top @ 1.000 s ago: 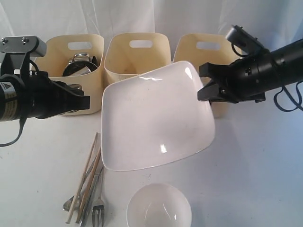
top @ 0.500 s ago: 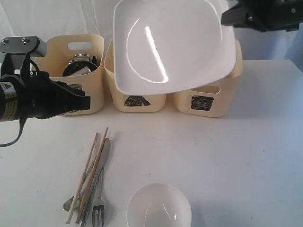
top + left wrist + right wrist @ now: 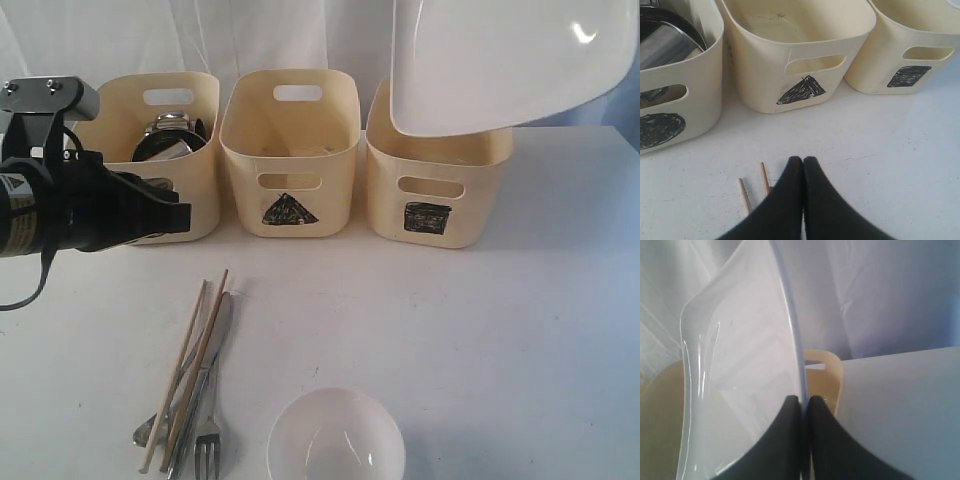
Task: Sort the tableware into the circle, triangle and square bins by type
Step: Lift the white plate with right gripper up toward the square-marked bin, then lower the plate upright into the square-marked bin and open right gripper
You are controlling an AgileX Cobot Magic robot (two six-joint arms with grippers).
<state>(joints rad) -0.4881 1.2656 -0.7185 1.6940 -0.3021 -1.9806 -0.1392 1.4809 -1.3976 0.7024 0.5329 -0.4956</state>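
The coming move turns on how the white square plate (image 3: 500,60) sits over the square bin (image 3: 475,195). In the exterior view the plate hangs at about 1 o'clock, tipped steeply so that its hollow face looks toward the camera. The square bin lies toward about 7 o'clock from it. The plate's lower edge crosses the bin's far rim in that view, but whether the two touch cannot be told.

The right pincer (image 3: 802,405) is clamped on the plate's rim, with the jaws pressed against either face of the thin edge. It is out of frame in the exterior view. In the right wrist view a cream bin wall shows just past the plate's edge, which fits the plate being over the bin's mouth. The plate looks about as wide as the opening, so it probably has to go in edge-first, lowered toward 7 o'clock, rather than laid flat.

The left pincer (image 3: 803,162) has its jaws together on nothing. It hovers low over the bench (image 3: 520,350) in front of the circle bin (image 3: 195,205), well apart from the plate, so the right arm is the one placed for this drop. The chopsticks (image 3: 190,370) lie on the bench just toward 6 o'clock of the left pincer in the exterior view.
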